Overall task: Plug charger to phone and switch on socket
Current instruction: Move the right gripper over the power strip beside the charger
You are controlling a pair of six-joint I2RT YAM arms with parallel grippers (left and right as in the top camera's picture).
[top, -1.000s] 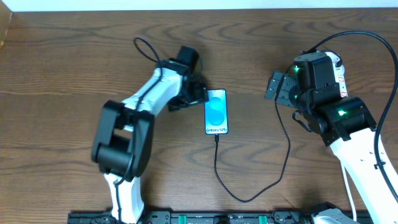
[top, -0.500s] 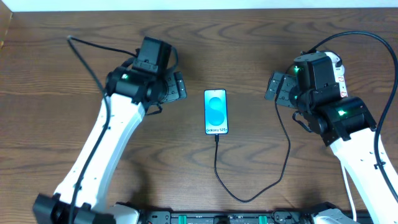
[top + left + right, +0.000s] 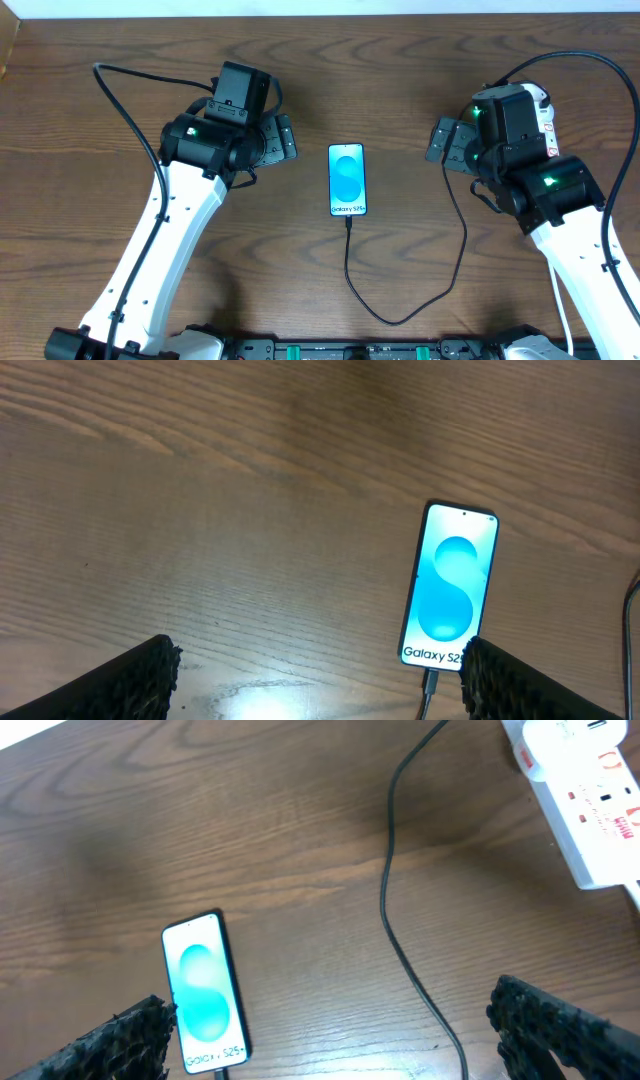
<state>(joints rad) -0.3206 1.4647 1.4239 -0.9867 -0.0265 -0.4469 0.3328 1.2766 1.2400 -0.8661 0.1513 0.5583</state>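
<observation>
Brown wood-grain surface (image 3: 60, 200) carries everything. Left of the phone (image 3: 347, 180), your left fingers (image 3: 110, 685) hover spread wide and empty. The phone lies flat, long axis running away from you, with the charger (image 3: 346, 255) apparently seated in its near end and looping rightward. Right of the phone, your right fingers (image 3: 560, 1020) are also wide and empty. The socket (image 3: 585, 790) lies farther right, slanted across the wrist view's top corner, so your right arm looks nearer for the switch.

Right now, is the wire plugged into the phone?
Plugged in. Overhead, the tip of the charger sits in the bottom edge of the phone.
</observation>
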